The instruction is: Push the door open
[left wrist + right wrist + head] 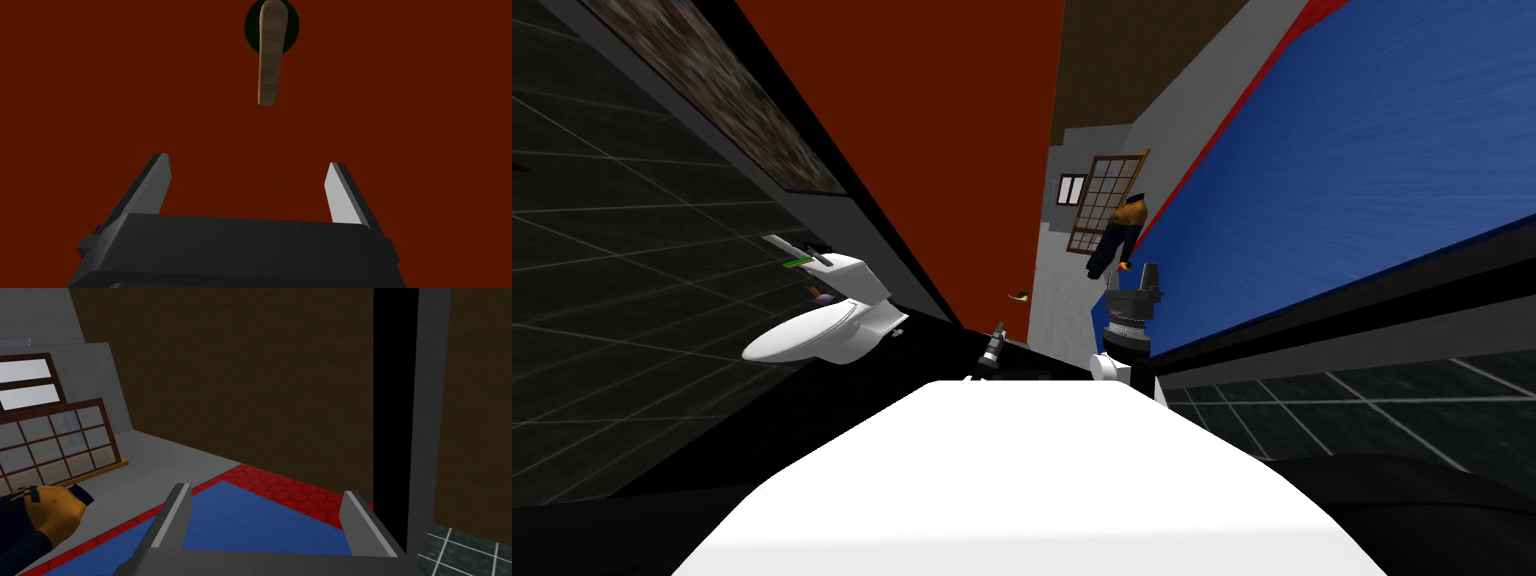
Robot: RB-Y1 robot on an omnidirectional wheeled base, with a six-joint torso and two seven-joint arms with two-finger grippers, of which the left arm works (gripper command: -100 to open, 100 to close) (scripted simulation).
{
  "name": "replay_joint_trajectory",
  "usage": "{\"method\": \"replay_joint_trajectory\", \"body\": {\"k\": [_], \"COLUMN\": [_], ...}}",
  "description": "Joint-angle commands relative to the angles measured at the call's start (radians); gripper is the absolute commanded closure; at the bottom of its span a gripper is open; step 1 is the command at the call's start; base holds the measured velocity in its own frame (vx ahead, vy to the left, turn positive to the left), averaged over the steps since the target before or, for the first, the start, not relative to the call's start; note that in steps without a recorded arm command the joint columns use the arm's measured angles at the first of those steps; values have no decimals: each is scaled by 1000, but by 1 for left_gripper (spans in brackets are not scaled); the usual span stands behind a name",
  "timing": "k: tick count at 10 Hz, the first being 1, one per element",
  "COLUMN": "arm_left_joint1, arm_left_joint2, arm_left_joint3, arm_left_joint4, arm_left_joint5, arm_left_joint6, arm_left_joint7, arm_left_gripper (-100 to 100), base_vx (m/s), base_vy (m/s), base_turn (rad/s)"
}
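The dark red door (932, 150) stands straight ahead of me, its free edge just right of the middle of the head view. In the left wrist view the door's face (125, 100) lies close in front of the hand. A tan lever handle (270, 55) hangs from a dark round plate, a short way beyond the fingertips; it shows small at the door's edge (1020, 296) in the head view. My left gripper (248, 162) is open, holds nothing, and points at the door just short of the handle (996, 346). My right gripper (266, 490) is open and empty, raised past the door's edge (1134, 278).
A white toilet (822, 328) stands to the left against a dark tiled wall. Past the door's edge lie a grey floor (1057, 290), a blue mat with a red border (250, 523), an orange and navy object (1117, 235) and a leaning brown lattice frame (55, 438).
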Motion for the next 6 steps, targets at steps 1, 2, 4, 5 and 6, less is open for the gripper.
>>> {"method": "replay_joint_trajectory", "body": {"k": [1,2,4,5,6], "arm_left_joint1": [-8,-6,-15,-20,-25], "arm_left_joint2": [-2,-3,-2,-2,-3], "arm_left_joint3": [-8,-5,1,4,8], "arm_left_joint4": [31,23,38,44,52], "arm_left_joint5": [-1,-1,0,1,1], "arm_left_joint6": [-9,-8,-11,-12,-14], "arm_left_joint7": [4,1,2,2,2], "arm_left_gripper": [-100,-100,-100,-100,-100], "base_vx": [74,35,141,161,184], "base_vy": [46,21,-26,-63,-73], "base_turn": [-61,-12,-25,-21,-23]}}
